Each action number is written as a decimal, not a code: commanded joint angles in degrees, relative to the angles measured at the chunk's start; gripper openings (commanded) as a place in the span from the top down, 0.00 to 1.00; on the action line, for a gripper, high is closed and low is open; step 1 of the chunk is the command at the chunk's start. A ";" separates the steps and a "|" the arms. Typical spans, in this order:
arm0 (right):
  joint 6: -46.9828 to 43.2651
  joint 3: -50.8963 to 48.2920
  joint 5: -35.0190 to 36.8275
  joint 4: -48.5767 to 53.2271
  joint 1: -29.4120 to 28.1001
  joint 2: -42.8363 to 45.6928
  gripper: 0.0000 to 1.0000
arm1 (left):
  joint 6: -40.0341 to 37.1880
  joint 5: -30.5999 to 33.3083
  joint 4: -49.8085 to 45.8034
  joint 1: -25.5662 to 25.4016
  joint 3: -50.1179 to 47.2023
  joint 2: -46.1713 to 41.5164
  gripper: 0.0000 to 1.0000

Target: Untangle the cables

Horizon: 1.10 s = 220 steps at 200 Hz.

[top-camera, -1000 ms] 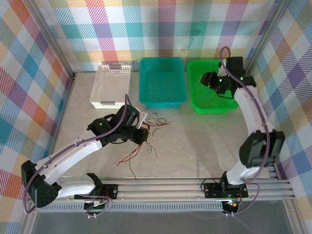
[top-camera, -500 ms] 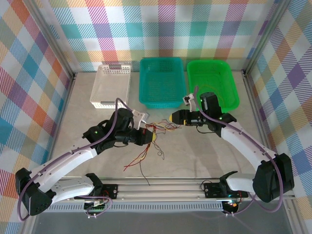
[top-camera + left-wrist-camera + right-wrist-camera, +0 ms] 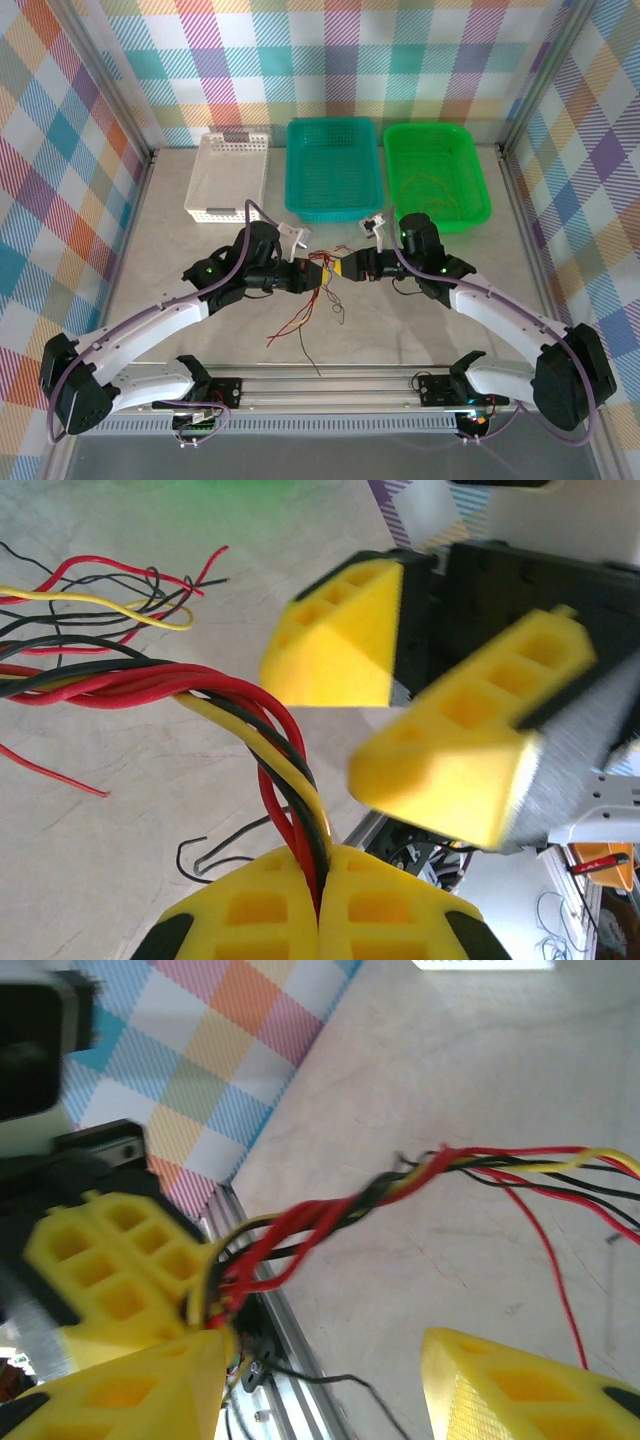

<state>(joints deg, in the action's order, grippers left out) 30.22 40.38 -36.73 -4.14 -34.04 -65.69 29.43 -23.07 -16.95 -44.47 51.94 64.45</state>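
Now, at the bottom of the left wrist view, the left gripper (image 3: 322, 905) has its jaws pressed together on the thin red, black and yellow cables (image 3: 120, 680), pinching the twisted bundle where the strands cross. From there the cables fan out toward the upper left of that frame over the pale marbled tabletop (image 3: 420, 330). Over the last second this arm has carried the bundle a little toward the middle of the overhead frame. Just beyond it comes the bigger change. The right gripper (image 3: 315, 720), which a second ago hung over the bright green plastic basket (image 3: 437, 128) at the upper right, has swung across. It now sits nearly tip to tip with the left one, jaws apart and, as far as I can tell, closed on nothing yet, with the bundle running just beside them. I read that as one strand dropped off and the next pick being lined up. Farther back, a few fine reddish strands lie in the green basket, with the teal mesh basket (image 3: 333, 122) and white slatted basket (image 3: 236, 134) to its left.
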 commanded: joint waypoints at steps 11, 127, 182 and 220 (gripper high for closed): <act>-0.23 -4.89 -1.72 -8.86 -1.00 3.11 0.45 | 1.52 2.03 3.33 0.43 0.38 0.49 1.00; -3.12 -8.30 4.34 -14.65 -4.00 1.16 0.50 | 6.63 -0.03 9.07 0.68 -0.51 2.42 1.00; -2.99 -7.92 4.36 -14.54 -4.80 -0.46 0.52 | 7.88 -0.04 10.50 1.00 -1.90 2.71 1.00; -3.43 -7.34 5.92 -11.56 -4.89 -0.94 0.61 | 8.64 -0.80 11.90 1.00 -2.53 3.80 0.94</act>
<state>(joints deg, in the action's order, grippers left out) 28.08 32.62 -31.92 -16.62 -38.46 -66.04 37.47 -22.65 -7.68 -43.97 50.04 67.57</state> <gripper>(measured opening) 0.401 0.043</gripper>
